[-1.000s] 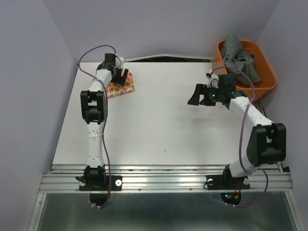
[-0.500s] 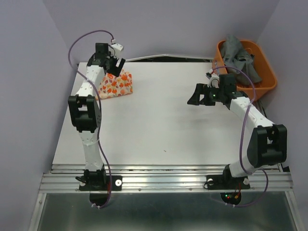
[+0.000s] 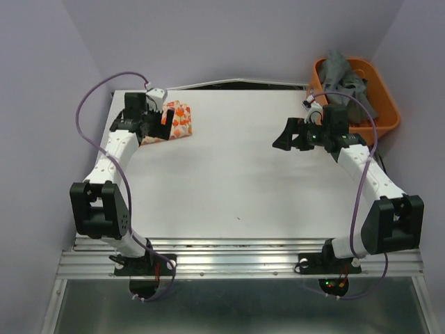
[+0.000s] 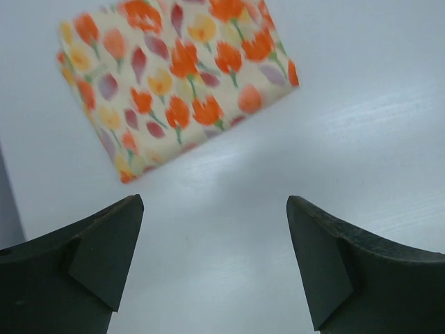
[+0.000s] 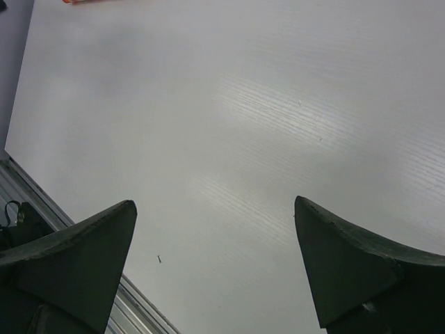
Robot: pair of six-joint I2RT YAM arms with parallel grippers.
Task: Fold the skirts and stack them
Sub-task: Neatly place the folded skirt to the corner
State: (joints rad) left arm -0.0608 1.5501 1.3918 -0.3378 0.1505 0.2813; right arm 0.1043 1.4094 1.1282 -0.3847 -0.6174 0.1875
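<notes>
The cream skirt with the orange, red and yellow leafy print (image 3: pixel 178 121) lies folded into a small rectangle at the table's far left corner. It fills the top of the left wrist view (image 4: pixel 174 76). My left gripper (image 3: pixel 161 118) hovers at the skirt's near edge, open and empty (image 4: pixel 214 209), with bare table between its fingers. The dark grey skirt (image 3: pixel 345 78) lies bunched in the orange basket (image 3: pixel 386 122). My right gripper (image 3: pixel 284 139) is open and empty (image 5: pixel 214 205) over the table, left of the basket.
The white table (image 3: pixel 236 181) is walled by purple panels at the left, back and right. A metal rail (image 3: pixel 243 261) runs along the near edge and shows in the right wrist view (image 5: pixel 42 202). The basket stands off the table's far right corner.
My left arm has swung its elbow down and to the left, and its gripper has come off the folded print skirt to its near side. The right gripper rose slightly.
</notes>
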